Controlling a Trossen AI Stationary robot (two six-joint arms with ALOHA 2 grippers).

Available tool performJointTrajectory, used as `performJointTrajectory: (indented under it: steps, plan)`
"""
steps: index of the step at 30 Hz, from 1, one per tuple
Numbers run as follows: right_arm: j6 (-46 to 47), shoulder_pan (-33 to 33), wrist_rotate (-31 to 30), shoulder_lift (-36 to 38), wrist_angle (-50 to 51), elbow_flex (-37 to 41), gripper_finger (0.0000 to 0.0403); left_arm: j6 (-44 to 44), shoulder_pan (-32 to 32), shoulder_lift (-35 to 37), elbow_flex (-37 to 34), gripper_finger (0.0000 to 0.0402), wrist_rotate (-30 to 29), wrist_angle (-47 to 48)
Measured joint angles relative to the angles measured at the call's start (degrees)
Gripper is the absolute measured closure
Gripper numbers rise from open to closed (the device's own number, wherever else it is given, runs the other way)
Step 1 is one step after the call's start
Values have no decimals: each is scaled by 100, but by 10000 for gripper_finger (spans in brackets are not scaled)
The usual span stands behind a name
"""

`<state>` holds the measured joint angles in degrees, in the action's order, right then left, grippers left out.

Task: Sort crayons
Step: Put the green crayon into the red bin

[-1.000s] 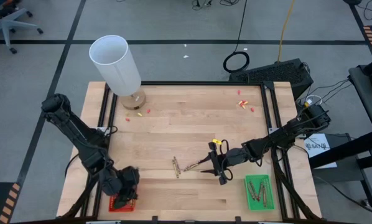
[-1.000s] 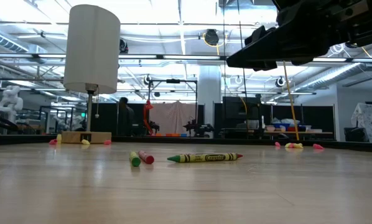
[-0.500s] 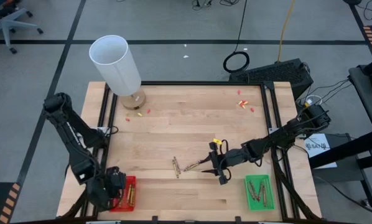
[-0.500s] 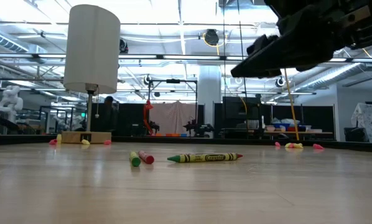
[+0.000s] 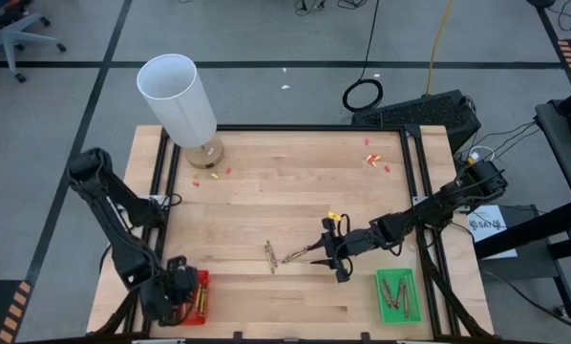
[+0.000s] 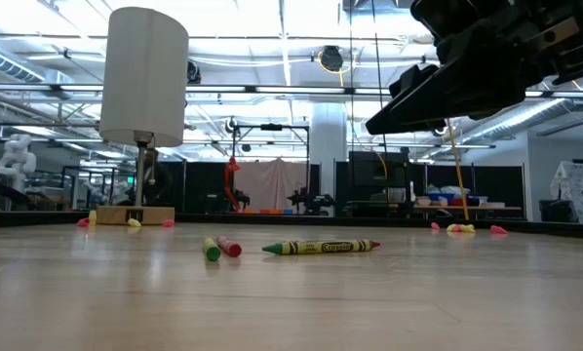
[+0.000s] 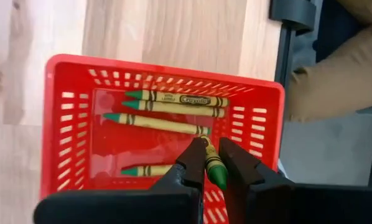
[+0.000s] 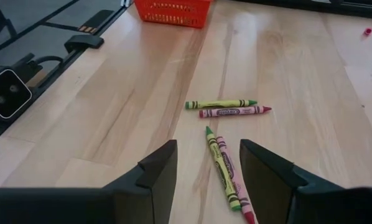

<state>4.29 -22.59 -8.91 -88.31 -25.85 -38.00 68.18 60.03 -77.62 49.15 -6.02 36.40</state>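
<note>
My left gripper [image 5: 171, 289] is at the table's near left corner, over a red tray [image 5: 199, 294] that holds several green crayons [image 7: 173, 99], and is shut on one green crayon [image 7: 212, 167]. My right gripper [image 5: 320, 256] is open above the table's middle, beside loose crayons [image 5: 284, 256] lying flat on the wood. The right wrist view shows them as two green-and-red pairs [image 8: 226, 109], [image 8: 226, 168], the nearer pair just ahead of the open gripper [image 8: 208, 177]. In the low view the right gripper [image 6: 384, 119] hangs well above the crayons [image 6: 321, 248]. My left gripper pinches the green crayon between its two fingers, at the wrapped shaft behind the green tip [image 7: 208, 155]. The fingers point down into the tray and lie roughly along the crayon. Its far end reaches toward the crayons in the tray; whether it rests there I cannot tell.
A green tray [image 5: 396, 293] with several crayons sits at the near right. A white cylinder on a wooden base [image 5: 178, 96] stands at the far left corner. Small red and yellow scraps [image 5: 373, 161] lie at the far right, more near the base [image 5: 214, 175].
My left gripper has moved toward the table's left edge, but is still over the red tray. My right gripper has sunk a little toward the loose crayons, still open. The crayons on the table have stayed put.
</note>
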Motion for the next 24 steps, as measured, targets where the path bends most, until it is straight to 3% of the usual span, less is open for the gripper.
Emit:
performJointTrajectory:
  steps: [7, 17, 20, 24]
  plan:
    - [-47, -2, -2, 0, 47, 0, 245, 326, 0, -245, 0, 364, 53, -247]
    - [-102, 31, -466, 0, 345, 2, 245, 505, -6, -252, 0, 275, 109, -389]
    - [-338, 138, -413, -47, 500, 2, 245, 507, -13, -202, 0, 256, 236, -475]
    - [-752, 362, 94, -304, 401, 2, 245, 505, -101, -87, 76, 249, 287, -423]
